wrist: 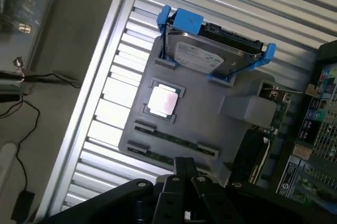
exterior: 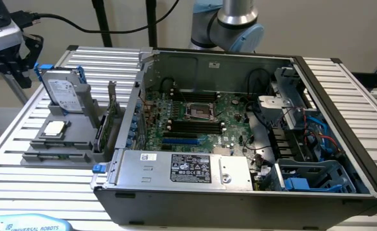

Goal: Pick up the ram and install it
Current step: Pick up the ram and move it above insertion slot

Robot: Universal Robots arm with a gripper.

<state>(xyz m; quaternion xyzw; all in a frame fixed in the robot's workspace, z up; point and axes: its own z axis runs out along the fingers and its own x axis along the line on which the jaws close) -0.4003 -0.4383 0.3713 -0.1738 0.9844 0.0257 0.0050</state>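
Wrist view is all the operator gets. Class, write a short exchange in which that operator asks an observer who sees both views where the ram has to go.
Operator: My shut gripper faces two ram sticks lying in the gray holder. Where are the slots?
Observer: Long black memory slots lie on the motherboard inside the open case, right next to the processor socket.
Operator: Is anything in them?
Observer: They look empty; no stick stands in them.
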